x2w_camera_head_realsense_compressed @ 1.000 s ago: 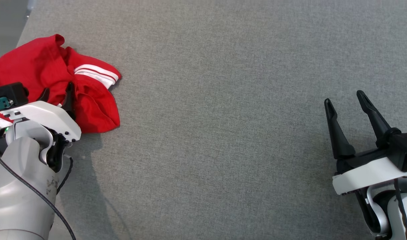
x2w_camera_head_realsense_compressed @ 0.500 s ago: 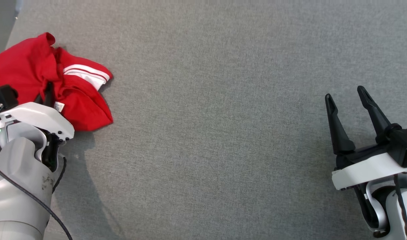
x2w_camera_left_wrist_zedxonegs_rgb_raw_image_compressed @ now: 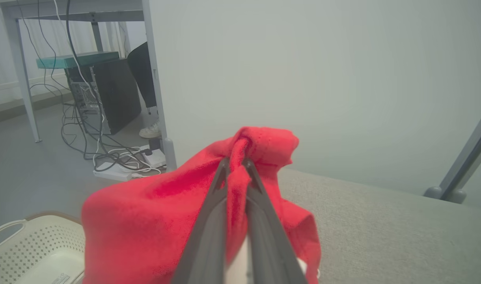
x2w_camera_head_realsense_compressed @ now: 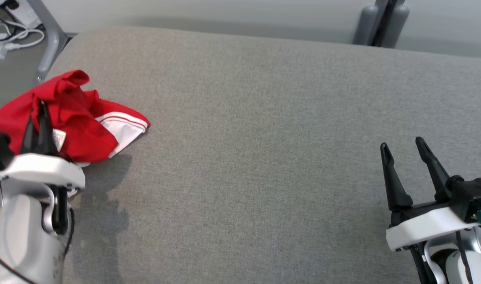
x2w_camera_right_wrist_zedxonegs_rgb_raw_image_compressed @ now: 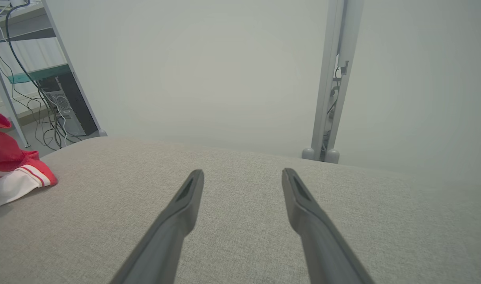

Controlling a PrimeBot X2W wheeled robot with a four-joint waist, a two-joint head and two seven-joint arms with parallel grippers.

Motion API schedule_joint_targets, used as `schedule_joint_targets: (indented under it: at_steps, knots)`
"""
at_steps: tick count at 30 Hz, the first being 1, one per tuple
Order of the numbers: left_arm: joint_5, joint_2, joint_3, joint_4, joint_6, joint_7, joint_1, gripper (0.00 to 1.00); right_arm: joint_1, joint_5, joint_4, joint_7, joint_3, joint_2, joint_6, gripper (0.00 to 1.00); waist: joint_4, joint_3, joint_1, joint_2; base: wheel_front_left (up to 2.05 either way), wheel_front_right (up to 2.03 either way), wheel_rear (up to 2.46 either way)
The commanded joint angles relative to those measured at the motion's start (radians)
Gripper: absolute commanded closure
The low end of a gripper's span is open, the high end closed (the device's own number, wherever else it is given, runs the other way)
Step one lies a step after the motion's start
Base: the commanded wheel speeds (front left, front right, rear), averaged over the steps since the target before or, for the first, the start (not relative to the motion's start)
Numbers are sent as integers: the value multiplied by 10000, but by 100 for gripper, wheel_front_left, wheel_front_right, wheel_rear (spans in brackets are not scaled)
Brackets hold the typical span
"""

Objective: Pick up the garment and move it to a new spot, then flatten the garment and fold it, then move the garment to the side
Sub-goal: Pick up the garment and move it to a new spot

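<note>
Fingers (x2w_camera_left_wrist_zedxonegs_rgb_raw_image_compressed: pixel 213 221) of the left gripper (x2w_camera_left_wrist_zedxonegs_rgb_raw_image_compressed: pixel 235 162) are pressed together on a fold of the red garment (x2w_camera_left_wrist_zedxonegs_rgb_raw_image_compressed: pixel 165 205), with cloth bunched above their tips and draped down both sides. From the head view the left gripper (x2w_camera_head_realsense_compressed: pixel 37 114) sits at the left end of the grey worktop (x2w_camera_head_realsense_compressed: pixel 244 138), and the garment (x2w_camera_head_realsense_compressed: pixel 79 130) trails its white striped hem onto the surface. Well apart, the right gripper (x2w_camera_head_realsense_compressed: pixel 401 142) hovers with fingers spread wide, holding nothing. A white perforated basket (x2w_camera_left_wrist_zedxonegs_rgb_raw_image_compressed: pixel 35 244) stands beyond the worktop's left edge.
</note>
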Motion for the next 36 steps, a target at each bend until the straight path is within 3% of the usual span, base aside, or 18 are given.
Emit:
schedule_joint_targets:
  at_steps: [1,10,19,28,36]
  knots:
    - [231,-71,87,-570,125,-37,558,100,182,79,21,-66,-21,13,1,0,-200,-449,0,0,0,0,0]
    - [985,-525,23,-4102,833,84,3696,100,776,160,48,-148,-41,203,-1,0,-821,-1153,0,0,0,0,0]
    - [1386,-644,-492,-6812,1362,1358,5498,100,1073,311,120,-248,40,249,-1,0,-1262,-1447,0,0,0,0,0]
    - [1527,-507,-1009,-7802,1137,1879,5527,100,853,492,52,-370,128,246,1,0,-2074,-1276,0,0,0,0,0]
    - [1721,-778,-2103,-8109,680,2080,4898,100,544,583,-10,-469,244,242,1,0,-3553,-721,0,0,0,0,0]
